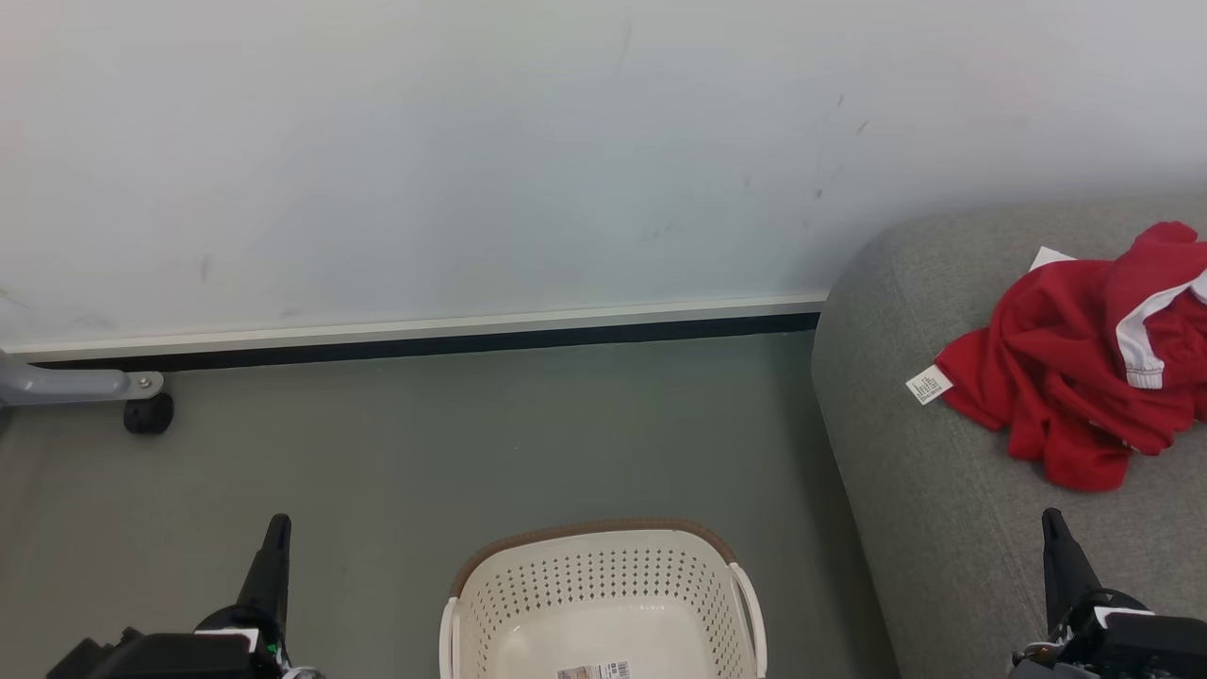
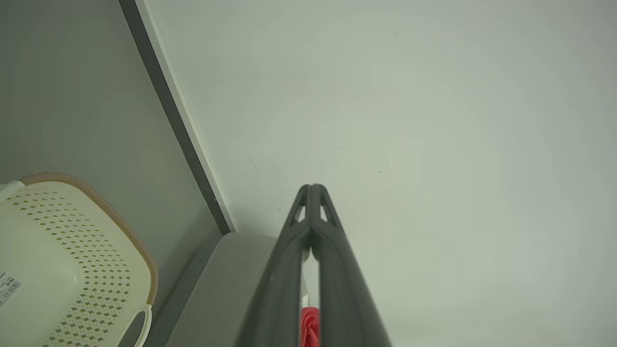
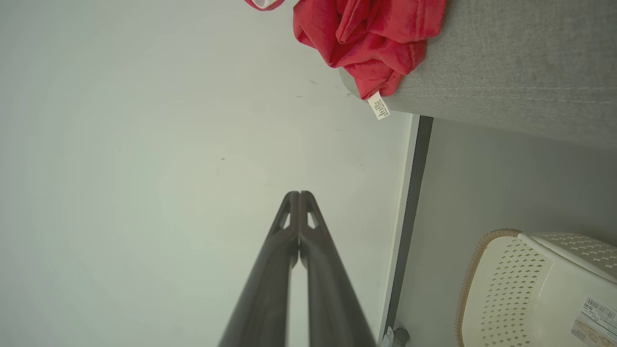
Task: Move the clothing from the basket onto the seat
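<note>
The red clothing (image 1: 1084, 368) with white panels and a white care label lies crumpled on the grey seat (image 1: 905, 453) at the right; it shows too in the right wrist view (image 3: 376, 38) and as a red sliver (image 2: 310, 327) in the left wrist view. The cream basket (image 1: 603, 604) with a brown rim stands on the floor at the bottom centre, only a barcode sticker showing inside it. My left gripper (image 1: 276, 528) is shut at the lower left, left of the basket. My right gripper (image 1: 1053, 523) is shut at the lower right, over the seat's front, holding nothing.
A pale wall (image 1: 471, 160) with a white and black skirting runs behind the grey floor (image 1: 471, 434). A grey metal leg with a black caster (image 1: 148, 412) stands at the far left by the wall. The seat's rounded end is close to the basket's right side.
</note>
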Tool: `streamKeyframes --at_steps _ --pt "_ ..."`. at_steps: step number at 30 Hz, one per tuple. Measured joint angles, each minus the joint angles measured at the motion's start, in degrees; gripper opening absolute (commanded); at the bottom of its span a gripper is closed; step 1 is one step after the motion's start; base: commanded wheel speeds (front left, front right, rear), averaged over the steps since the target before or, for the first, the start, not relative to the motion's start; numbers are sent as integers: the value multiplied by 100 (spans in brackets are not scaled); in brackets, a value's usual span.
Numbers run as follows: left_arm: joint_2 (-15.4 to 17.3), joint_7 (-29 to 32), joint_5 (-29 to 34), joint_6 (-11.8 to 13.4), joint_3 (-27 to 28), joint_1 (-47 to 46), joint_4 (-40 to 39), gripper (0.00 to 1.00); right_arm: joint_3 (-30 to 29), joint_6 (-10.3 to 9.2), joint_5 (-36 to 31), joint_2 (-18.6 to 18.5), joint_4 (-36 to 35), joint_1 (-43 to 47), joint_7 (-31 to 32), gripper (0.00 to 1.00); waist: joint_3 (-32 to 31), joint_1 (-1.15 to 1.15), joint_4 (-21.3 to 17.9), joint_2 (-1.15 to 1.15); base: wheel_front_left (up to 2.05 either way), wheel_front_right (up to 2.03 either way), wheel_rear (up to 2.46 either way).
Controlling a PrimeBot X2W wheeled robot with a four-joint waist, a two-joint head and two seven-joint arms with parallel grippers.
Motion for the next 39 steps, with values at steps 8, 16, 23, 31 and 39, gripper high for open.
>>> streamKeyframes --at_steps 8,16,23,31,39 --pt "0 0 -2 0 0 0 0 0 0 0 1 0 0 0 0 0 0 0 0 0 0 0 0" --pt "0 0 -8 0 0 -1 0 0 0 0 1 0 0 0 0 0 0 0 0 0 0 0 0" --pt "0 0 -8 0 0 -1 0 0 0 0 1 0 0 0 0 0 0 0 0 0 0 0 0" --pt "0 0 -8 0 0 -1 0 0 0 0 1 0 0 0 0 0 0 1 0 0 0 0 0" --pt "0 0 -8 0 0 -1 0 0 0 0 1 1 0 0 0 0 0 1 0 0 0 0 0"
